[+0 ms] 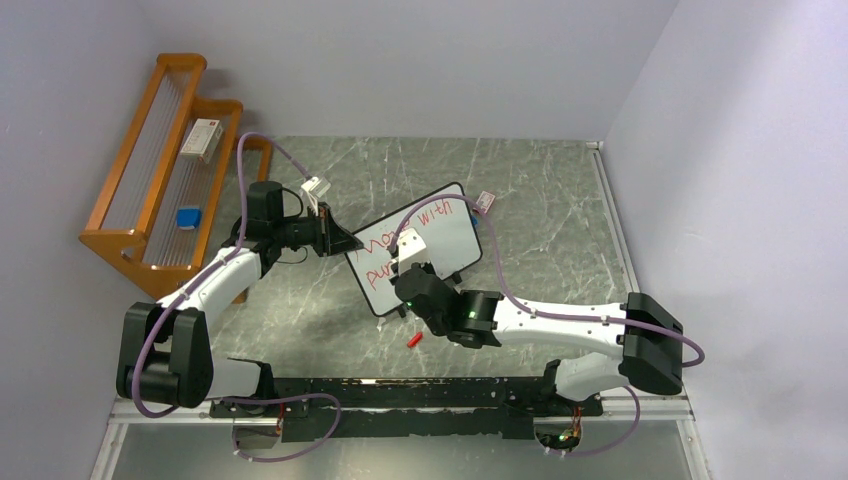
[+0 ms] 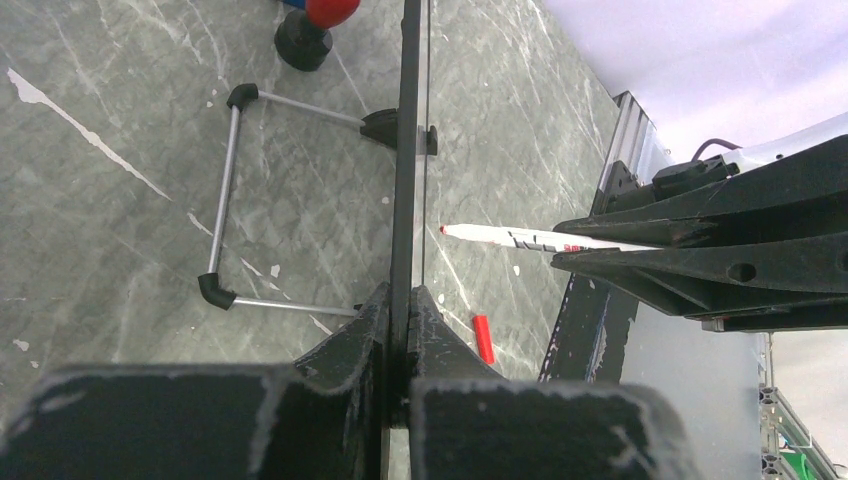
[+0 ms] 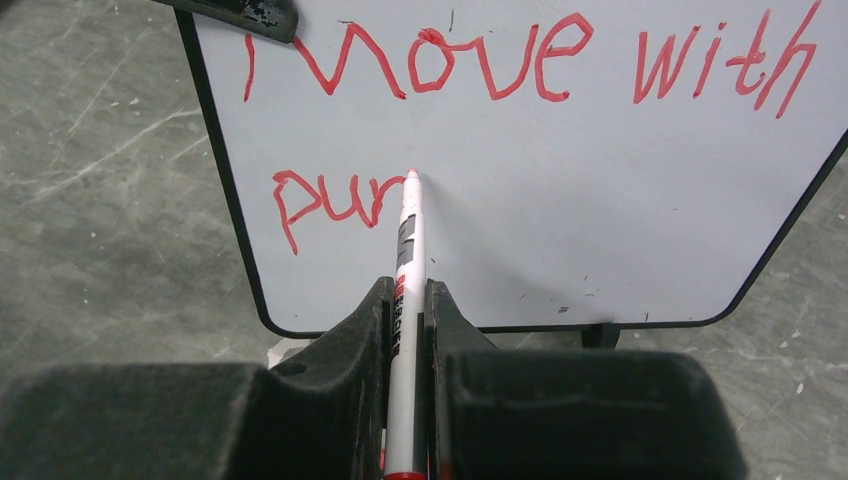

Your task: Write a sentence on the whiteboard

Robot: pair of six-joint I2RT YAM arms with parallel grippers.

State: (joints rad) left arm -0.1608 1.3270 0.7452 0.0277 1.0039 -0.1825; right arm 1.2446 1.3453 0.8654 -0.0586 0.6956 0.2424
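The whiteboard (image 1: 440,235) stands tilted mid-table, with red writing "Move with" and "pur" (image 3: 330,200) on it. My left gripper (image 1: 340,238) is shut on the board's left edge (image 2: 408,150), seen edge-on in the left wrist view. My right gripper (image 1: 408,270) is shut on a white marker (image 3: 405,260) with a red tip that is just off the board by the end of "pur". The marker also shows in the left wrist view (image 2: 530,238), its tip just off the board face. A red marker cap (image 1: 414,339) lies on the table near the right arm, also in the left wrist view (image 2: 483,338).
A wooden rack (image 1: 160,190) stands at the far left with a box (image 1: 202,140) and a blue item (image 1: 188,217). A small pink-edged object (image 1: 485,201) lies beyond the board. The board's wire stand (image 2: 228,190) rests behind it.
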